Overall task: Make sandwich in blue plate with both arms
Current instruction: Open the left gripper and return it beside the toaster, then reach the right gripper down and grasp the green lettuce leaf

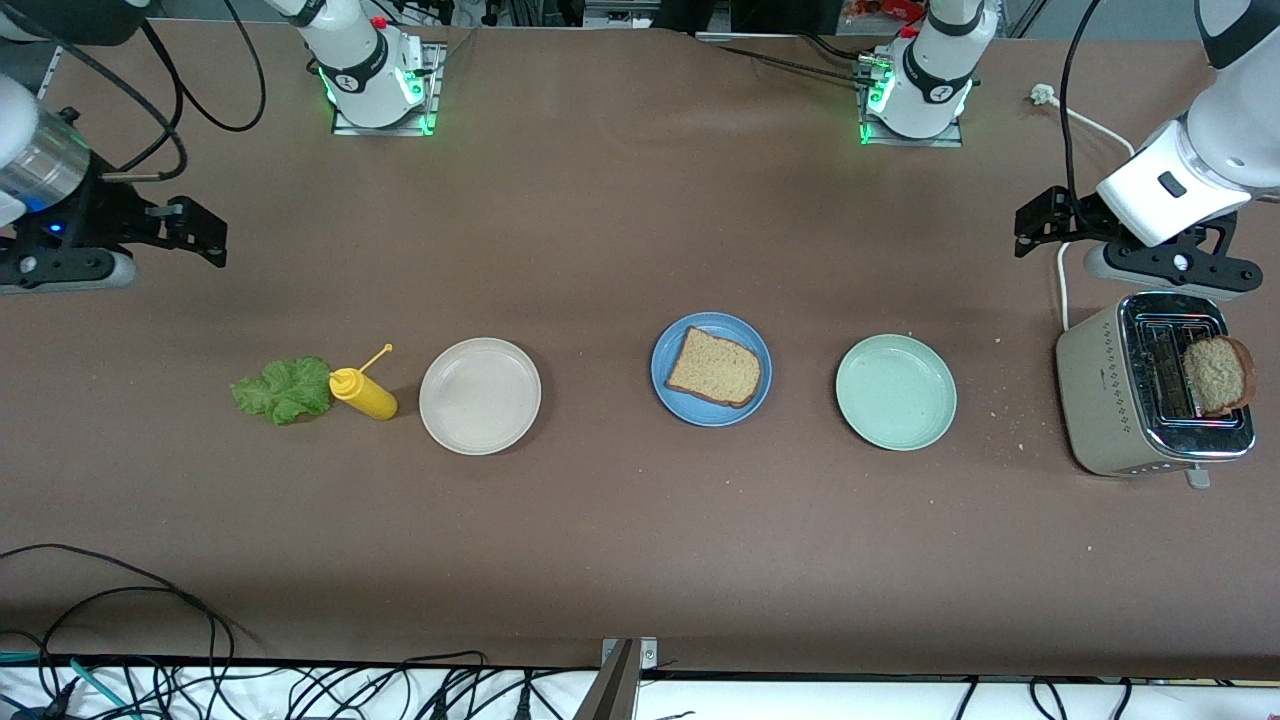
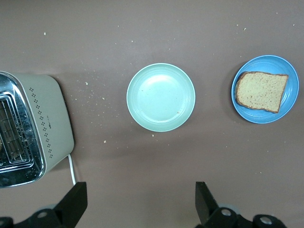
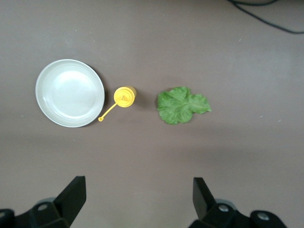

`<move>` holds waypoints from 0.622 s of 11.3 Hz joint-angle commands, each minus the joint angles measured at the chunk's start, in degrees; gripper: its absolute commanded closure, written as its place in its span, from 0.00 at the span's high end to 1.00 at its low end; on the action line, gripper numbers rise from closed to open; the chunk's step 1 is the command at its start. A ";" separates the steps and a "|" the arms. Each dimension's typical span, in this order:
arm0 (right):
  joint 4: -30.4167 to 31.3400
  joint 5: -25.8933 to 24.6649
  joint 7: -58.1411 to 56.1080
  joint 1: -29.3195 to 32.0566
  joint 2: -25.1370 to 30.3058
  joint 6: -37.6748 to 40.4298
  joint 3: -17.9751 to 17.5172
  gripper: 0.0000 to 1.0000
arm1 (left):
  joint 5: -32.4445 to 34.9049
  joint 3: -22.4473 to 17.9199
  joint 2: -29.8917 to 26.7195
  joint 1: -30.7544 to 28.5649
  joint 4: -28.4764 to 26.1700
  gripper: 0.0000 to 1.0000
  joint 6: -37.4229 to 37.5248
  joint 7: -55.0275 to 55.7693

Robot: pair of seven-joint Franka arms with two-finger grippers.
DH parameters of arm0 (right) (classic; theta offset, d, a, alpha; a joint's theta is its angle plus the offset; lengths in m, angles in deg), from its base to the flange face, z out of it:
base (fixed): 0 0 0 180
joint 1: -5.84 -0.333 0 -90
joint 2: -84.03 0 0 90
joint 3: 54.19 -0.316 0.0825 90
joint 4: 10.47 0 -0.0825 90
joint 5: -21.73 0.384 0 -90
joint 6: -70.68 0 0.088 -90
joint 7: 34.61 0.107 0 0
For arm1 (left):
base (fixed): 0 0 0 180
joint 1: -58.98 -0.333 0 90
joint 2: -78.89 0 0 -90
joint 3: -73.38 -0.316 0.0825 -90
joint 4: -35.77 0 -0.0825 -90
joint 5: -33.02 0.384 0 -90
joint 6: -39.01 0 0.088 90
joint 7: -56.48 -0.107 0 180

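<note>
One bread slice (image 1: pixel 714 367) lies on the blue plate (image 1: pixel 668 350); both tools empty.

A row of things crosses the middle of the surface (image 1: pixel 620 230): lettuce (image 1: pixel 284 389), yellow bottle (image 1: pixel 365 392) beside it, beige plate (image 1: pixel 480 395), blue plate (image 1: pixel 711 369) carrying a bread slice (image 1: pixel 714 367), green plate (image 1: pixel 895 391), then the toaster (image 1: pixel 1150 400) with bread (image 1: pixel 1217 375) sticking up. Open gaps separate the plates. Bottle and toaster stand tall; the rest lies low. Toward 12 and 6 o'clock of the row, bare room runs wide.
</note>
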 commanded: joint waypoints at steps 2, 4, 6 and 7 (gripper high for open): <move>-1.47 7.83 -0.40 -0.02 -0.74 0.60 5.04 1.00 | 0.77 -0.03 0.34 0.00 0.65 1.00 -0.11 0.56; -1.39 8.01 -0.23 -0.29 -1.97 0.68 4.87 1.00 | 0.77 -0.03 0.34 0.09 0.74 1.00 -0.11 0.56; -1.39 7.83 -0.57 -0.29 -4.16 0.33 4.86 1.00 | 0.69 -0.03 0.34 0.00 0.74 1.00 -0.11 0.56; -1.04 7.83 -1.36 -0.20 -4.52 0.68 4.86 1.00 | 0.69 -0.03 0.34 0.09 0.74 1.00 -0.11 0.56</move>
